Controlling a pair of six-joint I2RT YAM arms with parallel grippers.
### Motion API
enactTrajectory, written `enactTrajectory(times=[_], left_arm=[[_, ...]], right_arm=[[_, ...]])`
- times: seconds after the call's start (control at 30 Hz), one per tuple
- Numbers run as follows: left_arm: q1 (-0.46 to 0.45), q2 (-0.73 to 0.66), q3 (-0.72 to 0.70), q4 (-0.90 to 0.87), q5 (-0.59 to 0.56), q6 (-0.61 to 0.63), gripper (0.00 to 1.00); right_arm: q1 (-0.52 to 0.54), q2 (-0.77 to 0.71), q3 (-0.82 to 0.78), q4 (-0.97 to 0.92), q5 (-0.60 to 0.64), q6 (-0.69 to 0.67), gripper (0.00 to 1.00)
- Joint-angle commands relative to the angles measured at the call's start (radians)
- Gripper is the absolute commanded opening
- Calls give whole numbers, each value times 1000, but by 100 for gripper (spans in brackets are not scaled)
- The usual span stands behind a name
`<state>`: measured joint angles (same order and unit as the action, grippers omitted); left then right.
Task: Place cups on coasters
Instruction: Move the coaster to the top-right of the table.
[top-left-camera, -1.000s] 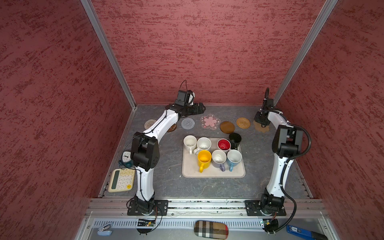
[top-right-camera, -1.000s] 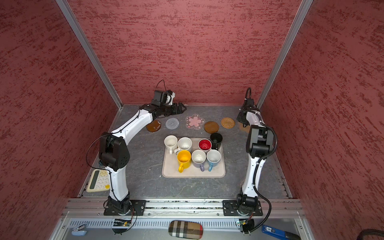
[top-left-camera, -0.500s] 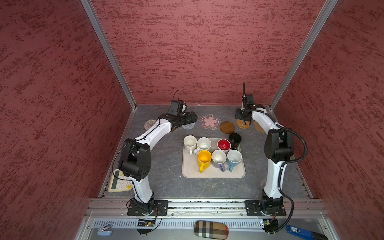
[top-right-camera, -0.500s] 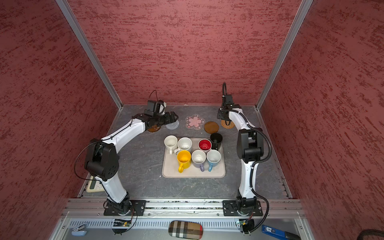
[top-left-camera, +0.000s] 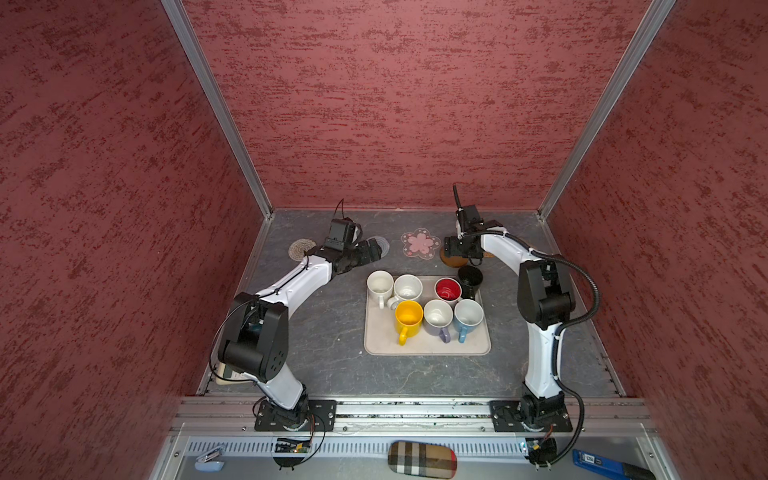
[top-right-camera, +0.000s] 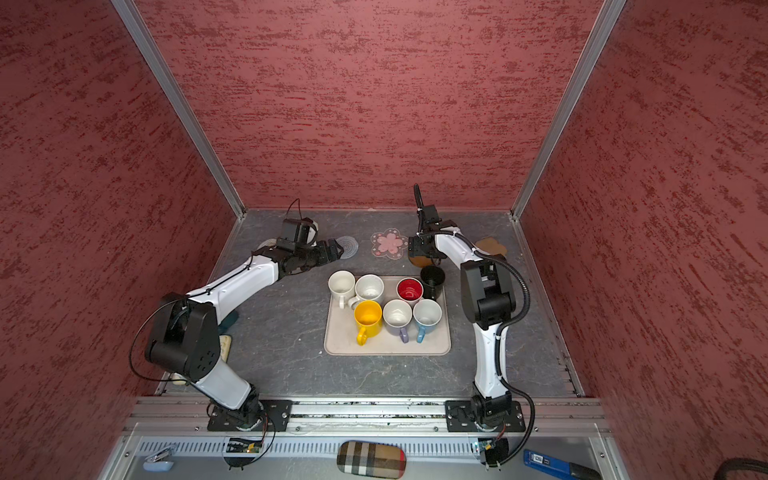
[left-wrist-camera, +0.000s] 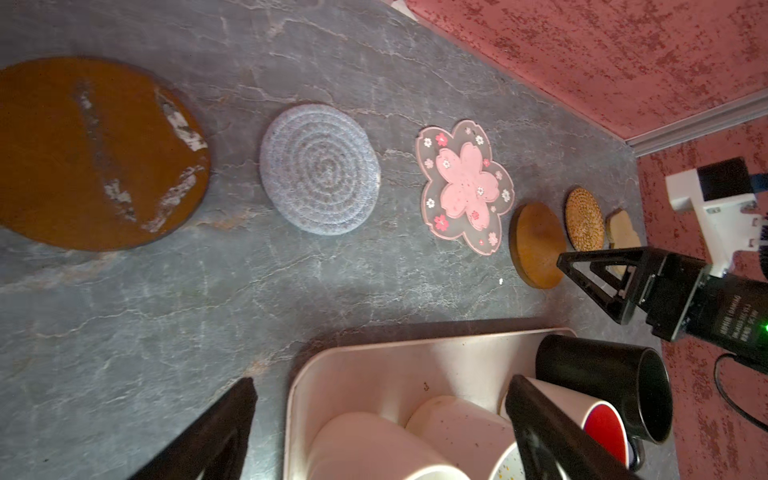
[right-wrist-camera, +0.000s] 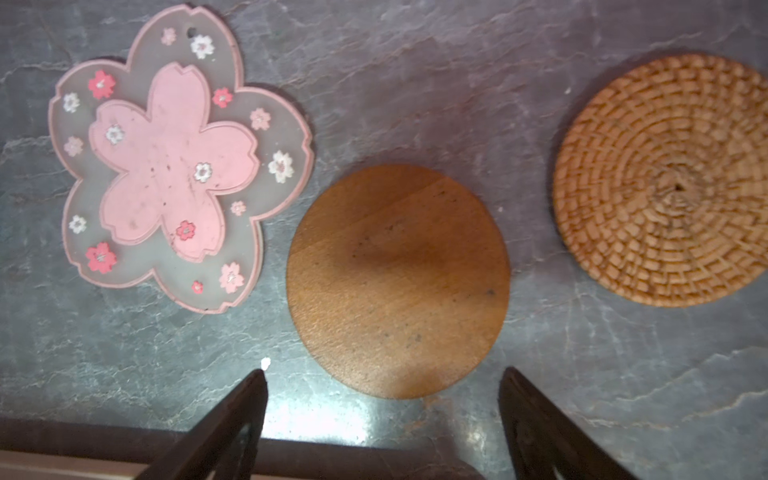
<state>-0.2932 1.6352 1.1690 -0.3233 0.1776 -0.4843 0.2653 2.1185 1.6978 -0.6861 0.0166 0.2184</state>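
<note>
**No cup placed yet: both jaws empty at the tray's far edge**

Nearest you, below the counter's front edge, lie a checked case (top-left-camera: 422, 457) and a blue tool (top-left-camera: 598, 462). The tool carries a label, too small to read.

Mid-counter, slightly right of centre, the beige tray (top-left-camera: 428, 347) holds all seven cups, packed touching. The near row is the yellow mug (top-left-camera: 409, 318), lavender mug (top-left-camera: 437, 316) and light blue mug (top-left-camera: 468, 314), handles toward you. Behind them stand two white mugs (top-left-camera: 380, 284) (top-left-camera: 407, 286), the red-lined mug (top-left-camera: 448, 289) and, at the tray's far right corner, the black mug (top-left-camera: 470, 277).

The left jaws hang wide open and empty just beyond the tray's far left corner, nearest the white mugs. The right jaws are spread wide too, with nothing between them, above the wooden disc (right-wrist-camera: 397, 282) just past the far right corner. White lettering on the housing behind the right jaws, seen from the left wrist, is too blurred to read.

Along the counter's far edge, every coaster is bare. From the left corner they are the beige woven round (top-left-camera: 301, 248), scuffed brown disc (left-wrist-camera: 95, 153), grey woven round (left-wrist-camera: 320, 168), pink flower (left-wrist-camera: 465, 187), the wooden disc, rattan round (left-wrist-camera: 584, 224) and cork piece (left-wrist-camera: 621, 230).

You look to be at the first pick. Take the far row's end cups, black on the right and the outer white on the left, since each has a free side. Grip over the rim and lift straight up so the neighbours don't drag.
</note>
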Motion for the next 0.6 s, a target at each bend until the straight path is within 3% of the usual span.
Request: enactTrajectory(times=[0.0,0.37,0.57], left_arm=[[20,-32,-3,44,2,-11,95],[80,2,33,91,20,-46,95],[78,42,82,119,18,-55,95]], right_arm=[[31,15,44,-21,19,-37,90],[64,100,135,-95,127,-62,90],[71,129,169,-111,170,-62,85]])
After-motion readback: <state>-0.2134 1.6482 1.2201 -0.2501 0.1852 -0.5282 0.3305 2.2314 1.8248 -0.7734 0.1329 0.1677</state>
